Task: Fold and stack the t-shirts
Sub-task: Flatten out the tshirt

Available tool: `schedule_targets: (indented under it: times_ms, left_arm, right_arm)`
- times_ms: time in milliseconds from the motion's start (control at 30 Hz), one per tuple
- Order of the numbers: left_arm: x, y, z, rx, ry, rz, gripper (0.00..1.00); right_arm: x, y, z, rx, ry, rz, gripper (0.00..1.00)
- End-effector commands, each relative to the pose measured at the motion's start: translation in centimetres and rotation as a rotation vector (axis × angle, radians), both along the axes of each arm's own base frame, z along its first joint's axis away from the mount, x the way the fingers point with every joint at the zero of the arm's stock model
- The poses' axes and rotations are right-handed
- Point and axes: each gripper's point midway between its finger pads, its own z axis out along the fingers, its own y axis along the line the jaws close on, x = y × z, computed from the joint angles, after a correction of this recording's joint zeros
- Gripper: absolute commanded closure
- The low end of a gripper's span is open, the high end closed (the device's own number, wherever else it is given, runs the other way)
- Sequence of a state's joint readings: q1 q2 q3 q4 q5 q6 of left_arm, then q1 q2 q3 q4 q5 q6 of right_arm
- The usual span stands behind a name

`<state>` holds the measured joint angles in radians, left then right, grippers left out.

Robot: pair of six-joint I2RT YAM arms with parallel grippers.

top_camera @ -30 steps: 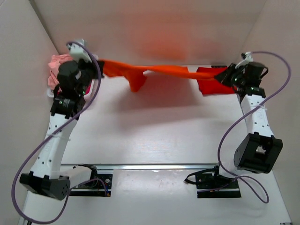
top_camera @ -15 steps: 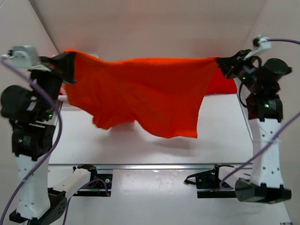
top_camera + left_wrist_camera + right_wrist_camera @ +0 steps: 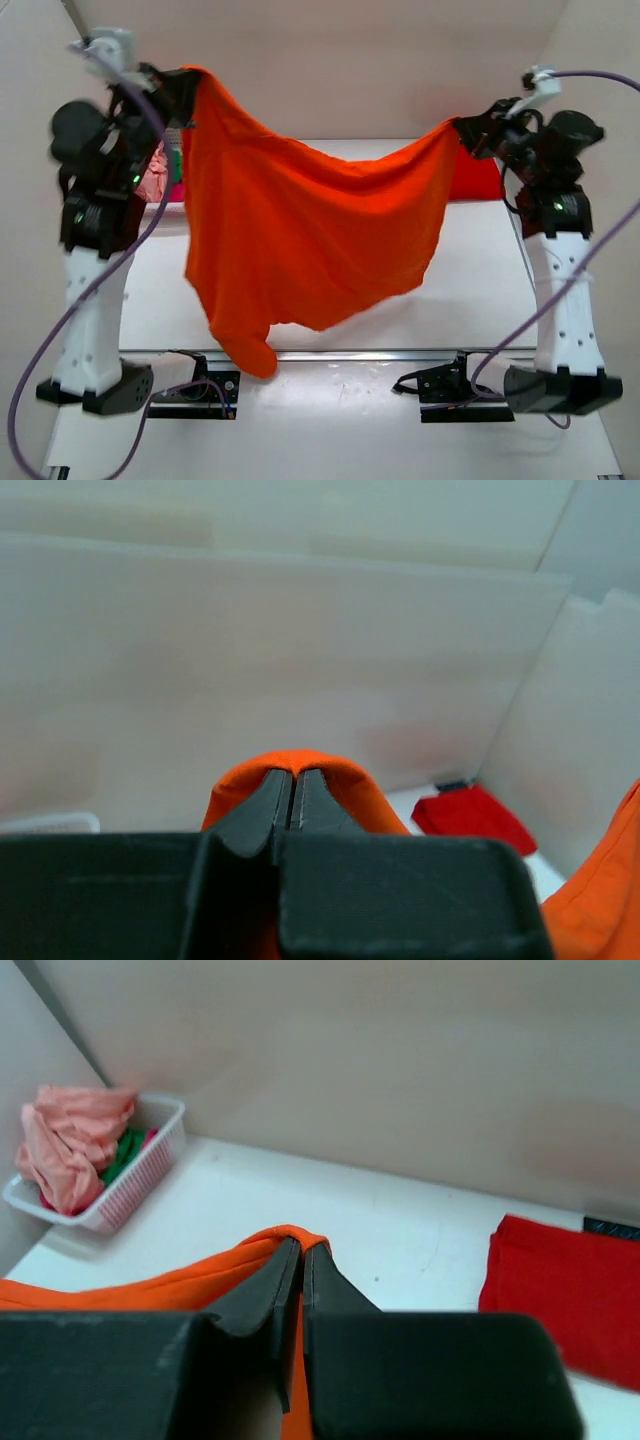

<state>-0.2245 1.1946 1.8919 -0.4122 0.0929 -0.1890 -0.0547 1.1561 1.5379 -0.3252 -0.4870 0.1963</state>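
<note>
Orange t-shirt [image 3: 300,240] is hanging spread above the table [image 3: 470,300], with left gripper [image 3: 185,92] and right gripper [image 3: 466,132] each clamping tight on a top corner. Red t-shirt [image 3: 478,180] is lying folded far right. Pink t-shirt [image 3: 65,1145] is waiting bunched in the basket [image 3: 140,1185], so most folding seems undone.
</note>
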Motion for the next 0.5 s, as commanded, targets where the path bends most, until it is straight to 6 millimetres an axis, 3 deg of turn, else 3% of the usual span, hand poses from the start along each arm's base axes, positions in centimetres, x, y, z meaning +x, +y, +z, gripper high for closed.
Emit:
schedule_targets:
  times_ms: [0,67,100,167,200,233,300,333,433,467]
  left_arm:
    - [4.4,-1.1,-1.5,0.072,0.042,-0.011,1.00]
    - [8.0,-1.0,-2.3,0.116,0.069,0.032,1.00]
    - [9.1,-0.9,-2.7,0.125,0.081,0.047,1.00]
    - [12.1,-0.5,-2.0,0.156,0.065,0.086,1.00]
    - [12.9,0.5,-1.7,0.154,0.059,0.111,1.00]
    - [13.4,0.7,-0.6,0.142,0.027,0.113,1.00]
    - [13.3,1.6,1.5,0.134,-0.037,0.138,1.00]
    - [13.0,2.0,2.3,0.131,-0.062,0.151,1.00]
    - [10.8,3.0,5.4,0.100,-0.138,0.158,1.00]
    - [10.0,3.0,6.1,0.098,-0.160,0.154,1.00]
  right_arm:
    - [3.2,0.6,-1.1,-0.046,-0.010,-0.007,1.00]
    - [5.8,1.6,-2.2,-0.044,0.007,0.015,1.00]
    - [6.0,1.9,-1.8,-0.048,-0.007,0.016,1.00]
    - [8.6,2.6,-1.9,-0.060,-0.012,0.023,1.00]
    - [8.9,3.1,-0.8,-0.072,-0.037,0.031,1.00]
    - [10.0,3.1,-1.2,-0.076,-0.028,0.029,1.00]
    - [10.6,3.7,0.9,-0.102,-0.068,0.033,1.00]
    - [11.4,3.5,0.9,-0.109,-0.066,0.023,1.00]
    - [10.9,3.4,3.5,-0.136,-0.121,-0.001,1.00]
    - [10.8,3.2,3.5,-0.138,-0.122,-0.007,1.00]
